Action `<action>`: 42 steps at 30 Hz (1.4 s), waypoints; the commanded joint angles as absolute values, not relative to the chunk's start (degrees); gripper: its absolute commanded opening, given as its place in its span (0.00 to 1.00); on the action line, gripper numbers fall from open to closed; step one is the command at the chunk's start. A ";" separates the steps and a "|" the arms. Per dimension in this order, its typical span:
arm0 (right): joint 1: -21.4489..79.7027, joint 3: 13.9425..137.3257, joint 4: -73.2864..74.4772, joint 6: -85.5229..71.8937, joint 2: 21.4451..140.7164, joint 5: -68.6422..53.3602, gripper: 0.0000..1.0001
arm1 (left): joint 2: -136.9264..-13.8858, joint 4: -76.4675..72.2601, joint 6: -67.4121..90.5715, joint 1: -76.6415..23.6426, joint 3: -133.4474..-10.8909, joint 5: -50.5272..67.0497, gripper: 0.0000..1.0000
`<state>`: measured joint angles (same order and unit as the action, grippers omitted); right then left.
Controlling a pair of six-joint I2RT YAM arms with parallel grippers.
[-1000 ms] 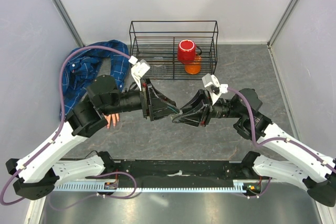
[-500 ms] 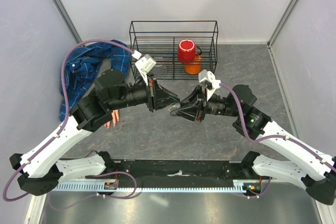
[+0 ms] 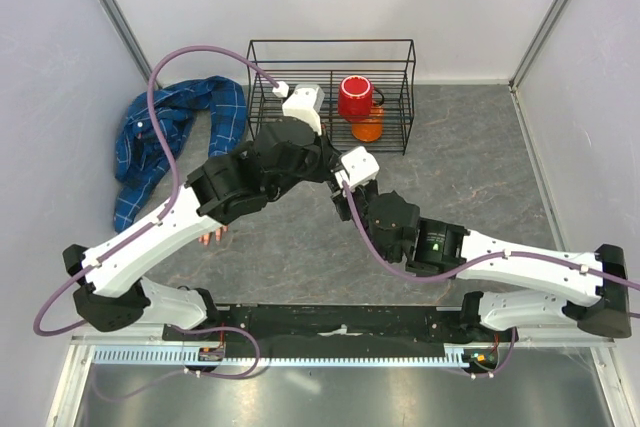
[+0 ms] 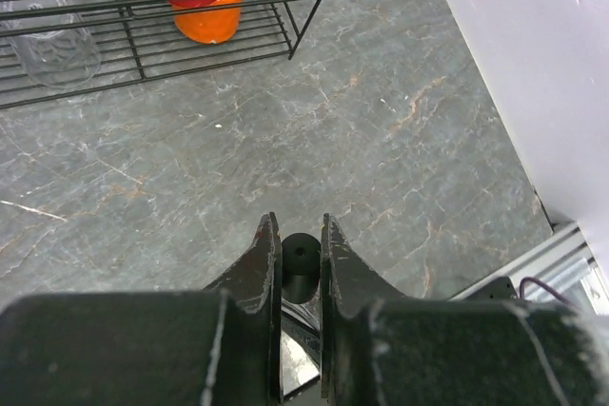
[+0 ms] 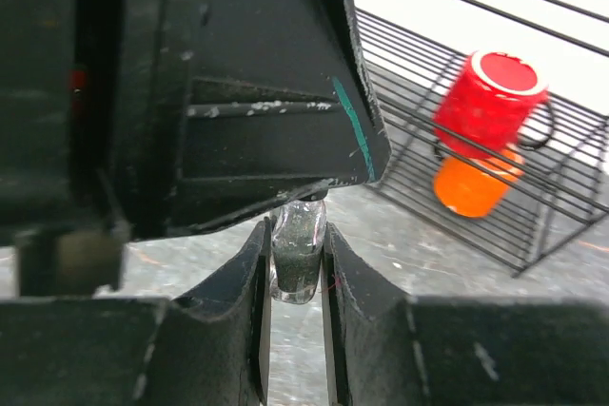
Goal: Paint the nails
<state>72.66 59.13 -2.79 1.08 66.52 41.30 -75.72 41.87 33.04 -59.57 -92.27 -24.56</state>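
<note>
A small clear bottle of dark polish (image 5: 298, 256) sits between the fingers of my right gripper (image 5: 295, 228), which is shut on it. My left gripper (image 4: 300, 226) comes in from the opposite side and is shut on the bottle's black cap (image 4: 301, 260). In the top view both grippers meet mid-table, in front of the rack, at about (image 3: 341, 181). The fake hand (image 3: 212, 237) shows only its peach fingertips from under my left arm; its blue plaid sleeve (image 3: 170, 132) lies at the far left. The nails are too small to make out.
A black wire rack (image 3: 330, 45) stands at the back and holds a red cup (image 3: 356, 97) over an orange one (image 3: 368, 128), with a clear glass (image 4: 48, 45) beside them. Grey walls close in both sides. A metal rail (image 3: 300, 355) runs along the near edge.
My left gripper has closed on the cap. Both arms have swung and turned, and the meeting point has moved slightly toward the rack. My left arm has moved further right.
</note>
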 commanded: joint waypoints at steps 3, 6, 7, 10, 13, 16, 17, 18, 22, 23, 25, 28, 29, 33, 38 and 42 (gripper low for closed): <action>74.36 55.29 -15.63 5.45 61.71 33.42 0.00 | -73.66 31.85 36.30 -59.59 -90.36 -15.51 0.02; 74.35 52.21 -17.40 4.66 58.28 26.47 0.00 | -68.22 25.78 36.83 -58.27 -84.65 -9.60 0.27; 74.27 51.51 -17.32 4.48 57.05 25.15 0.00 | -66.81 25.06 36.91 -58.18 -82.20 -9.15 0.36; 74.09 50.54 -16.26 3.61 54.94 21.54 0.00 | -62.15 24.52 36.74 -57.66 -79.81 -6.60 0.60; 73.13 49.66 -15.73 1.76 53.27 16.80 0.00 | -58.46 24.79 37.35 -57.13 -78.14 -3.00 0.78; 72.16 49.31 -14.42 0.09 52.48 12.05 0.00 | -54.50 24.61 38.14 -57.13 -76.21 -0.71 0.92; 71.98 49.05 -13.63 0.17 52.21 11.00 0.00 | -53.45 24.44 38.14 -57.22 -75.59 -0.36 0.94; 71.46 48.52 -13.36 -1.30 51.95 9.59 0.00 | -51.00 24.17 38.14 -57.13 -74.98 -0.35 0.94; 67.42 47.11 -12.83 -6.40 50.89 -4.69 0.00 | -46.33 22.15 35.96 -57.13 -70.24 3.16 0.90; 66.46 46.85 -13.53 -8.77 50.80 -7.44 0.00 | -45.80 22.06 35.43 -57.13 -69.62 3.77 0.87; 63.29 46.15 -14.50 -11.59 50.80 -13.41 0.00 | -44.74 22.06 34.63 -57.04 -68.21 5.88 0.84; 60.74 45.44 -16.26 -15.46 50.45 -20.38 0.00 | -44.39 21.36 34.54 -57.13 -67.15 8.78 0.81; 60.30 45.18 -16.96 -16.08 50.28 -21.96 0.00 | -44.47 21.36 34.54 -57.04 -67.06 8.96 0.79; 58.98 45.61 -16.79 -17.66 49.83 -25.39 0.00 | -44.47 21.53 34.89 -57.13 -67.15 8.00 0.73; 58.62 45.97 -15.65 -17.75 49.57 -25.66 0.00 | -46.58 24.69 34.89 -57.13 -69.61 8.26 0.63; 58.45 46.23 -15.64 -17.58 49.66 -25.84 0.00 | -47.46 25.14 34.46 -57.13 -70.66 9.58 0.61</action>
